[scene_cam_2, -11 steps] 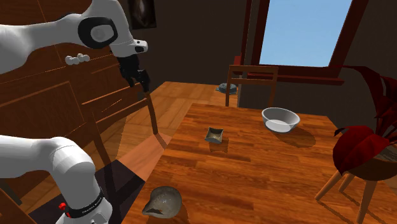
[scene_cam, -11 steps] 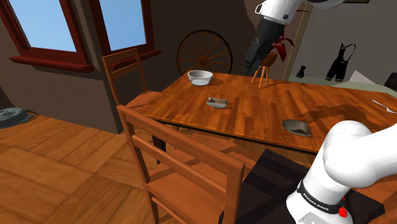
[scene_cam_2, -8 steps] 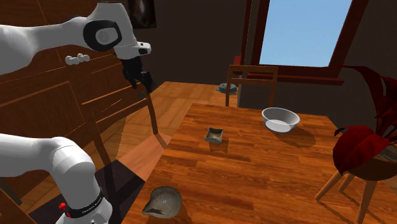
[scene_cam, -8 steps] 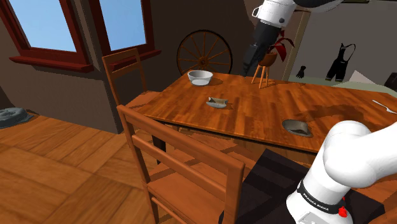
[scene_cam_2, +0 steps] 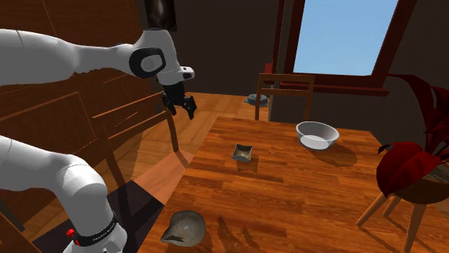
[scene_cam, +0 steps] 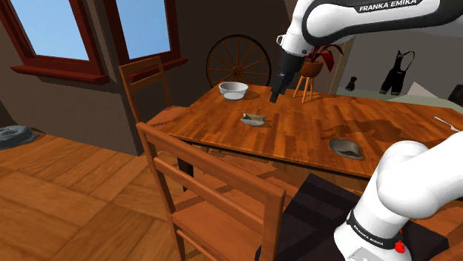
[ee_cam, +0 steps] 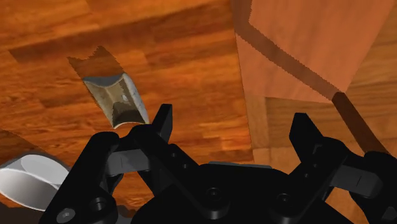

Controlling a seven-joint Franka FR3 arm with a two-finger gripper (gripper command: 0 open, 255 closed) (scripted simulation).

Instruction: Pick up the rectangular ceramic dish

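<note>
The rectangular dish point(scene_cam: 254, 119) is small, grey and shallow, and it rests on the wooden table point(scene_cam: 334, 119). In the second exterior view the dish point(scene_cam_2: 242, 152) lies left of the table's middle. My black gripper point(scene_cam: 275, 95) hangs in the air above the table, up and to the shoulder view's right of the dish, and does not touch it. In the second exterior view the gripper point(scene_cam_2: 182, 108) is high up, left of the dish. In the wrist view the gripper point(ee_cam: 234, 127) is open and holds nothing. There the dish point(ee_cam: 118, 98) lies beyond one finger point(ee_cam: 164, 121), outside the gap.
A white bowl point(scene_cam: 233, 90) stands at the table's far side behind the dish. A rough grey dish point(scene_cam: 346, 147) lies near the front edge. A red plant on a wooden stand point(scene_cam: 308, 74) is at the back. Wooden chairs point(scene_cam: 208, 200) point(scene_cam: 148, 81) stand along the table.
The arm has swung down and over toward the dish: the gripper moved down and left in the shoulder view, right and lower in the second exterior view. The dish and bowls have not moved.
</note>
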